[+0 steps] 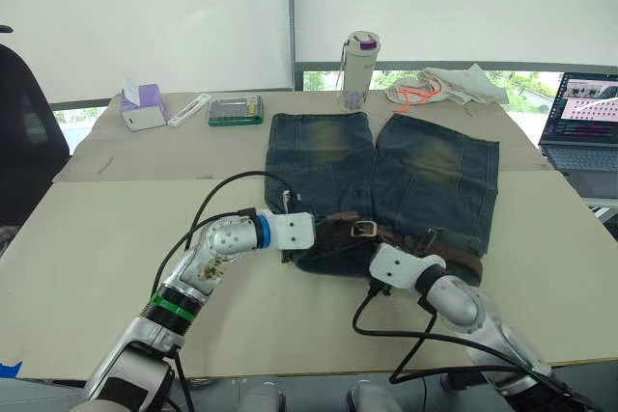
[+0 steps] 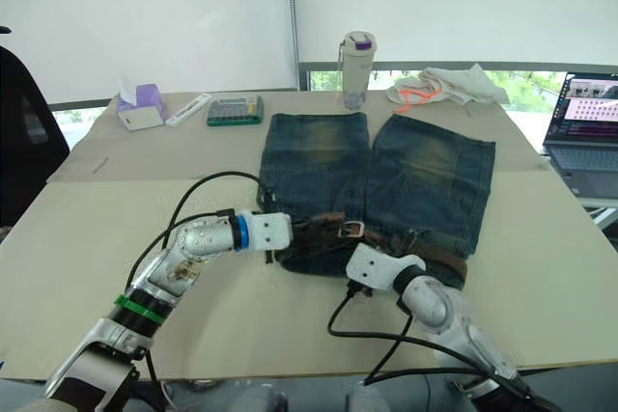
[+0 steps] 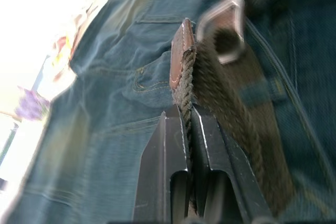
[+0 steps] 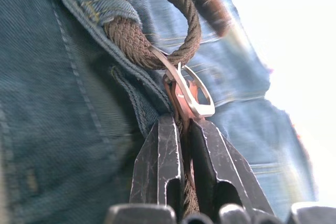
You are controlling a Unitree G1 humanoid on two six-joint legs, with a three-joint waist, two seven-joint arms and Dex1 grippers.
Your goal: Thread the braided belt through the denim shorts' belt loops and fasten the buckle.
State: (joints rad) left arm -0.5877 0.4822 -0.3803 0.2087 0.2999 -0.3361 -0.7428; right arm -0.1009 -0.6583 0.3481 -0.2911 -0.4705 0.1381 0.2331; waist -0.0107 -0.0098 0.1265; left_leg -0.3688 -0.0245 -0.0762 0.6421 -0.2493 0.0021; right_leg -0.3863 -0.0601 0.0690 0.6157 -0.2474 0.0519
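You've got the denim shorts (image 1: 386,180) flat at centre frame on the tan table (image 1: 87,238), legs toward the top, waistband toward the bottom. The braided belt (image 1: 338,229) runs along the waistband, and in the right wrist view it passes under a belt loop (image 4: 107,8). Your left gripper (image 3: 187,124) is at the waistband's left end, fingers narrowed onto the belt near its leather-tipped end. Your right gripper (image 4: 181,129) sits lower centre, fingers clamped on the strap right at the silver buckle (image 4: 191,95); whether the prong is engaged is hard to tell. Top of frame: bottle (image 1: 359,69), tissue box (image 1: 142,108), calculator (image 1: 237,110), crumpled cloth (image 1: 446,85). Laptop (image 1: 582,123) at right edge.
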